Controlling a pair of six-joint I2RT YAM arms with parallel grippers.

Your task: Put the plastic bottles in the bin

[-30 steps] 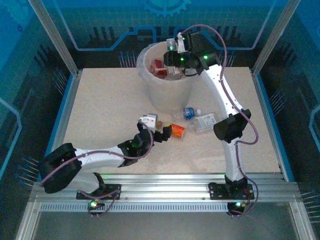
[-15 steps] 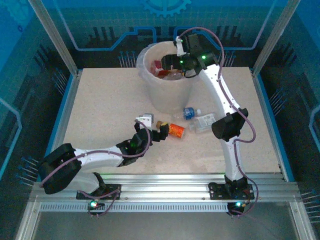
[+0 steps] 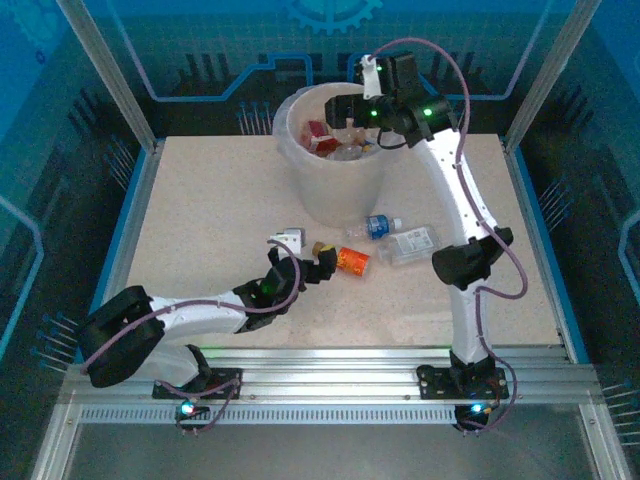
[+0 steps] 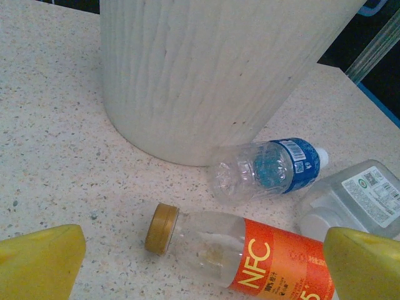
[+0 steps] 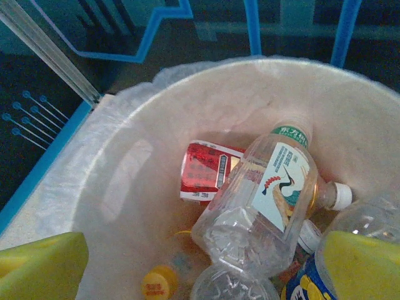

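Inside a blue-walled cell, over a speckled table (image 3: 200, 220), the overhead view shows the right gripper (image 3: 345, 108) spread and empty above the bin (image 3: 335, 195). The bottle it carried a second ago has left its jaws, so one more is likely delivered. From the left wrist, the left gripper (image 4: 200, 262) hangs with fingers wide over an orange NFC bottle (image 4: 250, 253), which lies near a blue-labelled bottle (image 4: 269, 170) at the bin's foot. From the right wrist, a crumpled, clear crane-labelled bottle (image 5: 265, 194) lies atop the heap inside the bin.
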